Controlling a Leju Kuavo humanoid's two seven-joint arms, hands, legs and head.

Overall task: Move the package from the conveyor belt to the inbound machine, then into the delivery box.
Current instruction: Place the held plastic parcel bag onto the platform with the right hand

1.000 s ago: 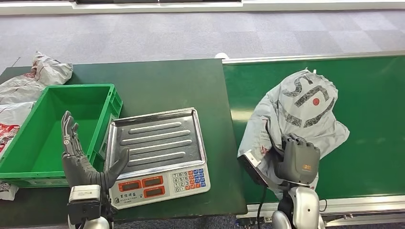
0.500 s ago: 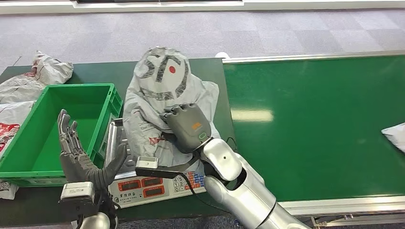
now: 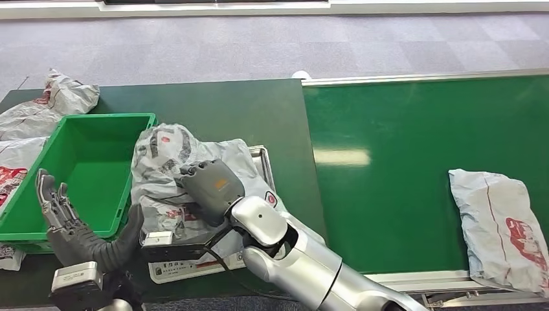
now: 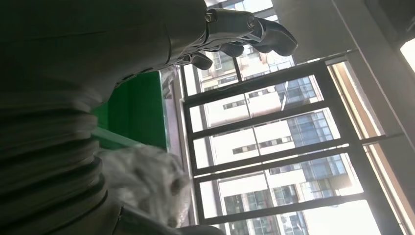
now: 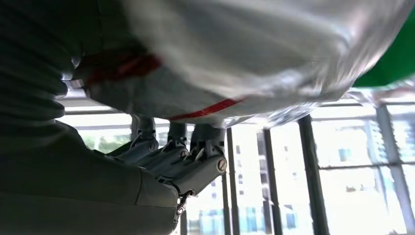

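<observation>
A crumpled grey package with black lettering and a red dot is held by my right hand. It hangs over the left part of the weighing scale and reaches the right wall of the green box. The right wrist view shows the package bunched against the hand's fingers. My left hand is open, palm up, low beside the box's near right corner. In the left wrist view its fingers are spread, with the package close by.
A second grey package with red print lies on the green conveyor belt at the near right. Several plastic bags lie left of the box. The scale's keypad front shows under my right forearm.
My right arm has swung left with the package, from over the green belt to the box wall. My left hand has shifted left. The second package has travelled further in along the belt.
</observation>
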